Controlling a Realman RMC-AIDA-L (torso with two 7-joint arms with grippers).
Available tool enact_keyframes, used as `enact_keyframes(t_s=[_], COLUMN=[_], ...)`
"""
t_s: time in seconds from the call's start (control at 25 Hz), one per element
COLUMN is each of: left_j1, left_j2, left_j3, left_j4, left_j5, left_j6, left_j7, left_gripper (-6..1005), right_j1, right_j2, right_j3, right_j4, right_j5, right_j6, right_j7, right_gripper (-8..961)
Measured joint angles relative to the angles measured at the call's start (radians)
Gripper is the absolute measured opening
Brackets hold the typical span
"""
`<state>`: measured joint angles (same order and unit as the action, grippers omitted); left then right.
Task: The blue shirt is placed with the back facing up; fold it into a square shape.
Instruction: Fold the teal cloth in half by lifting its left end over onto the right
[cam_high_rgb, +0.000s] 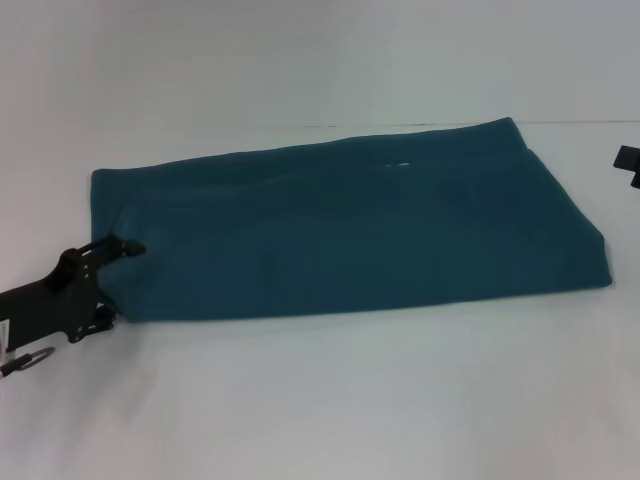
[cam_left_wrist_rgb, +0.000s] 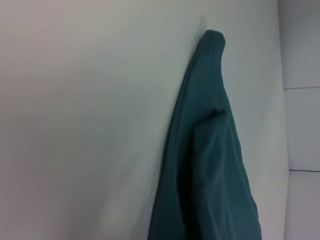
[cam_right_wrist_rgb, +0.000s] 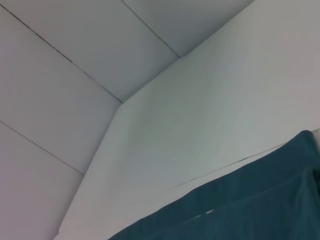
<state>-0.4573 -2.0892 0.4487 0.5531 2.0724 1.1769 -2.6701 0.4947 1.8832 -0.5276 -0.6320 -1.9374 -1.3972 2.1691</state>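
While the blue shirt (cam_high_rgb: 350, 230) lies folded into a long band across the white worktop (cam_high_rgb: 320, 400), the left hand (cam_high_rgb: 118, 250) sits at its near-left corner, open around the fabric; the right hand (cam_high_rgb: 628, 165) barely shows, its state impossible to tell.

The left hand (cam_high_rgb: 122, 246) is matte black, built of angular bracket-like plates with small pale screw heads, on a thick black wrist. A thin metal ring hangs under that wrist, beside a small white label. Of the right hand (cam_high_rgb: 627, 164) only a black, blocky edge shows.
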Motion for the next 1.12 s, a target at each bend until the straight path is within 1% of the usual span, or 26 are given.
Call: enact_keyframes(t_s=[0.12, 0.52, 0.84, 1.0, 1.12], left_j1=[0.0, -0.002, -0.004, -0.015, -0.023], left_j2=[0.0, 0.001, 0.005, 0.022, 0.033], left_j3=[0.0, 0.013, 0.013, 0.018, 0.048], left_j4=[0.007, 0.008, 0.018, 0.032, 0.058], left_j5=[-0.002, 0.0, 0.0, 0.001, 0.013], left_j6=[0.006, 0.014, 0.028, 0.054, 0.062], left_j7=[0.013, 0.027, 0.042, 0.1, 0.133], left_gripper=[870, 471, 307, 225, 110], right_j1=[-0.002, -0.007, -0.008, -0.008, -0.01], right_j2=[0.001, 0.002, 0.002, 0.002, 0.002], right_j3=[0.008, 0.012, 0.012, 0.019, 0.037], right_j4=[0.0, 0.004, 0.007, 0.009, 0.009], right_j5=[0.0, 0.0, 0.0, 0.0, 0.0], right_j6=[-0.004, -0.007, -0.004, -0.005, -0.007], right_j7=[0.0, -0.002, -0.003, -0.003, 0.001], right_gripper=[703, 702, 703, 703, 702])
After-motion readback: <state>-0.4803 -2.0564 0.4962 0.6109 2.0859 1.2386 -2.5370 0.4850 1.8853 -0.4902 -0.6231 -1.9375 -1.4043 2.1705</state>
